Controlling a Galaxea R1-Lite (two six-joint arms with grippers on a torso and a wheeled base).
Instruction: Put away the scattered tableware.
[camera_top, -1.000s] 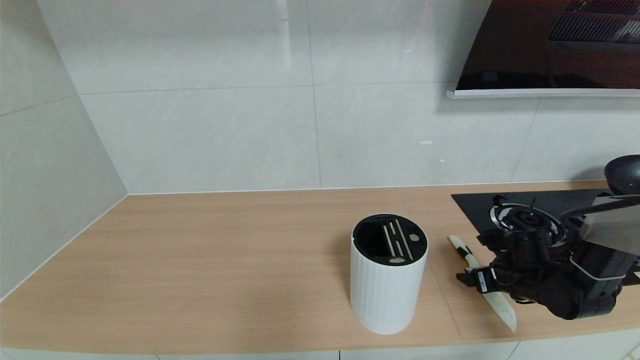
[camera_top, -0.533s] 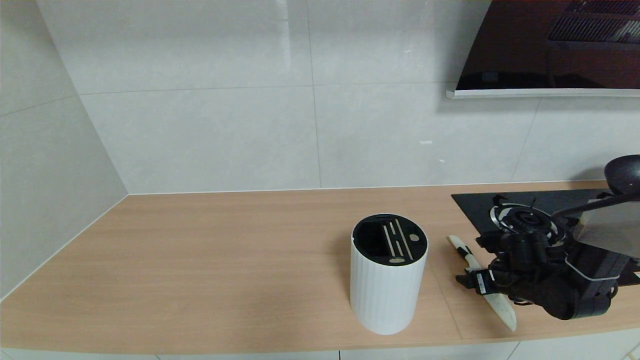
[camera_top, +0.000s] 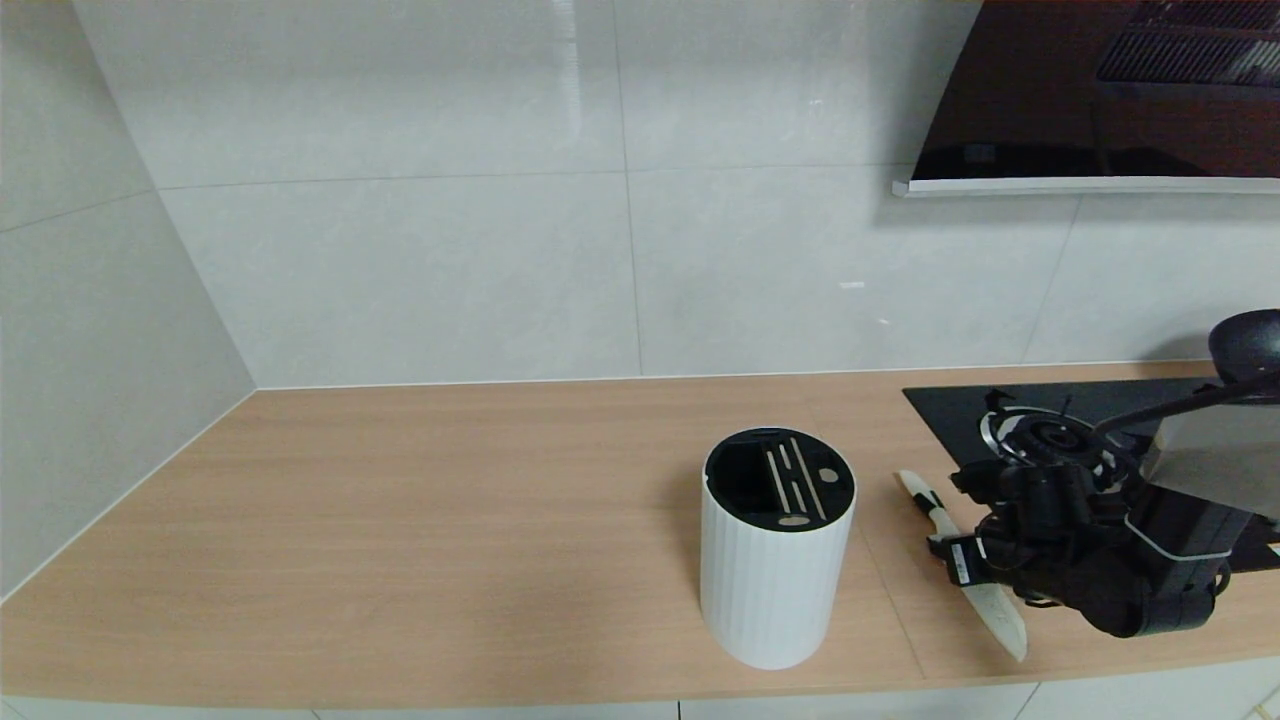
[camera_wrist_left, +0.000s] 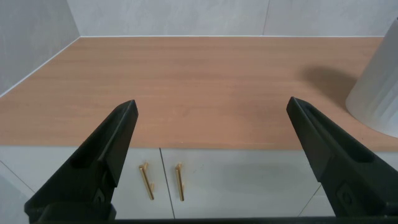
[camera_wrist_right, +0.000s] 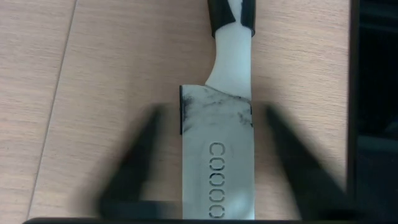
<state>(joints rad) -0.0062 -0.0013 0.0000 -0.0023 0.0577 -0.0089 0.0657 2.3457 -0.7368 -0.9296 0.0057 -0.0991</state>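
Right of the holder (camera_top: 775, 580): knife (camera_top: 1003, 620) under the right hand (camera_top: 952, 515).
Fingers (camera_wrist_right: 134, 168) closing, one either side of the blade.

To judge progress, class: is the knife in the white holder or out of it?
Out. The knife lies flat on the counter, right of the upright white holder.

Noted on right gripper (camera_top: 962, 522): matte black, blocky housing, with a small white label (camera_top: 962, 568) bearing dark print. Behind it, silver-grey flat-sided link (camera_top: 1215, 455) over a black casing with a pale edge line; thin black cable (camera_top: 1150, 410) arching above. Noted on left gripper (camera_wrist_left: 214, 165): two matte black fingers (camera_wrist_left: 99, 168), wedge-shaped, tapering toward the tips.
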